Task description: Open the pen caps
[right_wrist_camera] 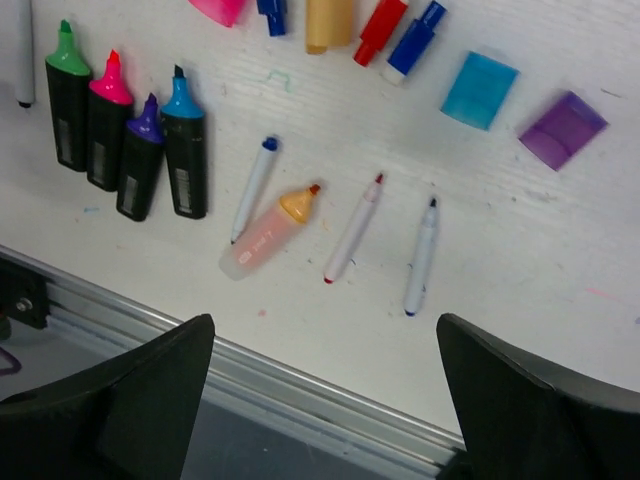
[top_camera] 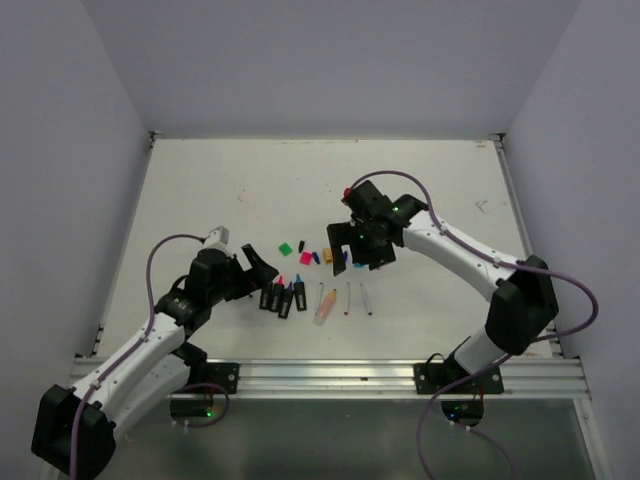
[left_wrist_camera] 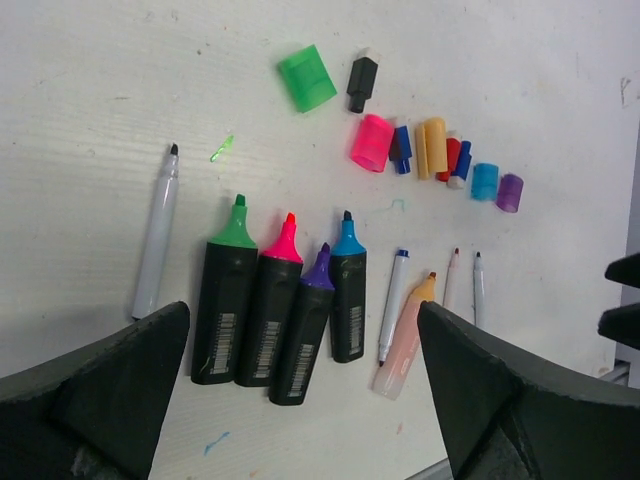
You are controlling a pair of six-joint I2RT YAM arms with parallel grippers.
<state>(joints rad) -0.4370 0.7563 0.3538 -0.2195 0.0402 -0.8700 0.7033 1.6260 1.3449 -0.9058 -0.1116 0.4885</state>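
Pen caps (left_wrist_camera: pixel 432 147) lie loose on the white table (top_camera: pixel 200 190) in a ragged row, all of them off their barrels.

Left wrist view: green cap (left_wrist_camera: pixel 307 78) and black cap (left_wrist_camera: pixel 361 83) sit at 12 o'clock from the jaw gap. Pink cap (left_wrist_camera: pixel 372 143), then orange, red and two blue ones, cyan cap (left_wrist_camera: pixel 485 181) and purple cap (left_wrist_camera: pixel 510 192) trail off toward 1 o'clock. None touches a finger.

Left pincer (top_camera: pixel 252 273): jaws spread wide, nothing between them. The four black highlighters (left_wrist_camera: pixel 280 300) (tips bare, side by side) show between its fingers.

Right pincer (top_camera: pixel 352 250): jaws likewise wide apart and empty. In its wrist view the caps run along the top edge from 11 to 1 o'clock, cyan and purple at the 1 o'clock end. Below them lie the peach highlighter (right_wrist_camera: pixel 268 232) and three thin white pens (right_wrist_camera: pixel 352 230).

Top view: the row sits between the pincers, at 2 o'clock from the left one and 9 o'clock from the right.
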